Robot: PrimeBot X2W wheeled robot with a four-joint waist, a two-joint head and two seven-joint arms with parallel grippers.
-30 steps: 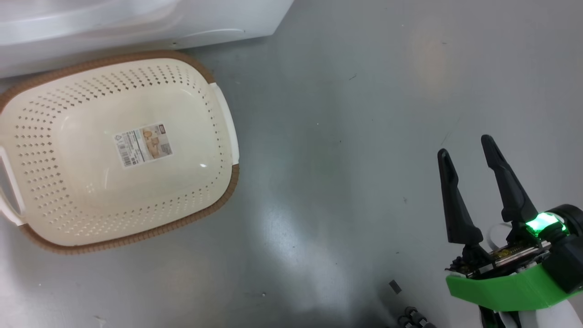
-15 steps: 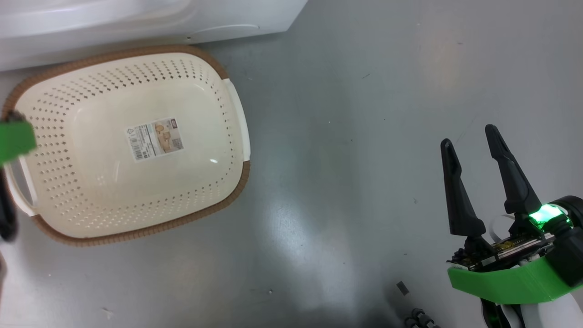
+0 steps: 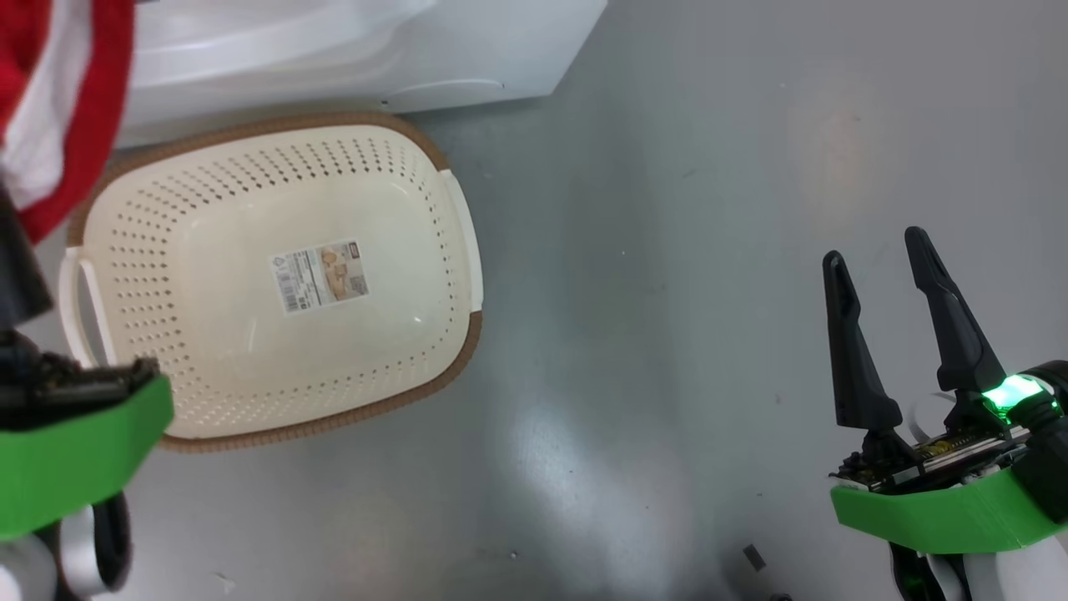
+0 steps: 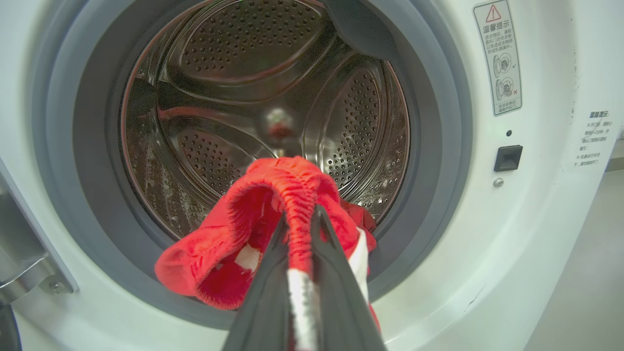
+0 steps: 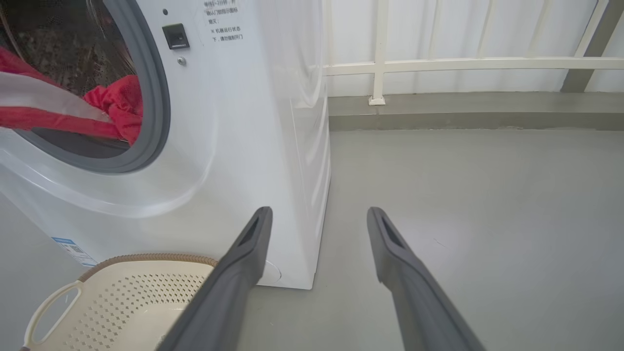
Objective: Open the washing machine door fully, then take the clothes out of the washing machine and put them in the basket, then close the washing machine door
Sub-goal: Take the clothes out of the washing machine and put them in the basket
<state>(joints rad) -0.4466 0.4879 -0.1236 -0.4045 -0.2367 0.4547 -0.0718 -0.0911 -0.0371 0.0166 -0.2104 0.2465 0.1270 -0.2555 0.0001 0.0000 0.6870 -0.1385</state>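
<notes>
L gripper (image 4: 300,217) pinches red-and-white fabric clothes (image 4: 292,180) at white front-loading washing machine (image 4: 536,219) mouth; R gripper (image 5: 317,217) fingers wide apart; warning sticker (image 4: 502,56) reads 温馨提示.

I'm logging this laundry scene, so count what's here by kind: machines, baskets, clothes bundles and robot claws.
White front-loading washing machine: 1
Cream perforated plastic basket with brown rim: 1
Red fabric clothes bundle with white bands: 1
Dark two-fingered claws: 2 (left claw, right claw)
Total: 5

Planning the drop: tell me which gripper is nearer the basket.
Left. Left gripper, holding clothes, is by the basket's left edge; right gripper is far to its right.
</notes>
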